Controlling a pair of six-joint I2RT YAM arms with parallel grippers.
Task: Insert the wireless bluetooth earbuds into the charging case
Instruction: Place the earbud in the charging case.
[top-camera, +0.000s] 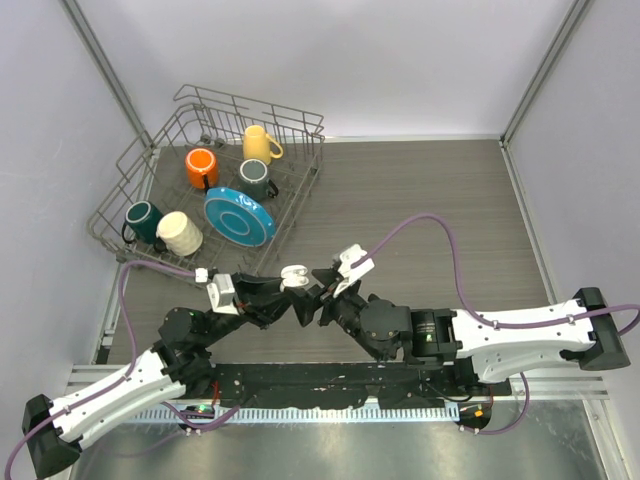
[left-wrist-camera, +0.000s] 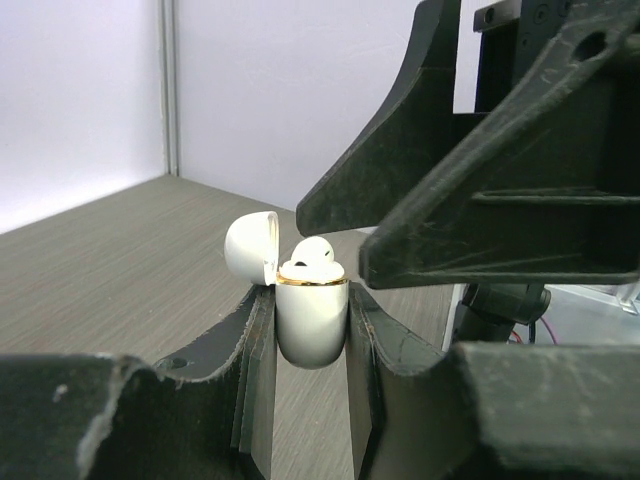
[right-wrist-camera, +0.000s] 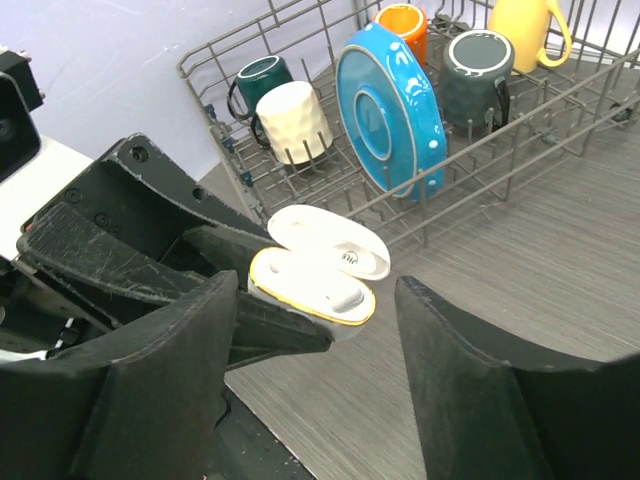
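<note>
My left gripper (left-wrist-camera: 312, 352) is shut on a small white charging case (left-wrist-camera: 312, 320) with a gold rim, and holds it upright above the table. Its lid (left-wrist-camera: 250, 250) is hinged open. A white earbud (left-wrist-camera: 316, 258) sits in the case and sticks up slightly. In the right wrist view the case (right-wrist-camera: 300, 280) lies open with the earbud (right-wrist-camera: 345, 294) in one slot. My right gripper (right-wrist-camera: 315, 300) is open and empty, its jaws spread wide right over the case. In the top view the case (top-camera: 295, 277) is between both grippers. No other earbuds show.
A wire dish rack (top-camera: 130, 170) stands at the back left with a blue plate (top-camera: 240, 215), and orange (top-camera: 201, 167), yellow (top-camera: 260, 144), dark grey, teal and cream mugs. The right gripper's fingers (left-wrist-camera: 480, 200) hang close above the case. A cable loops across the table's right half.
</note>
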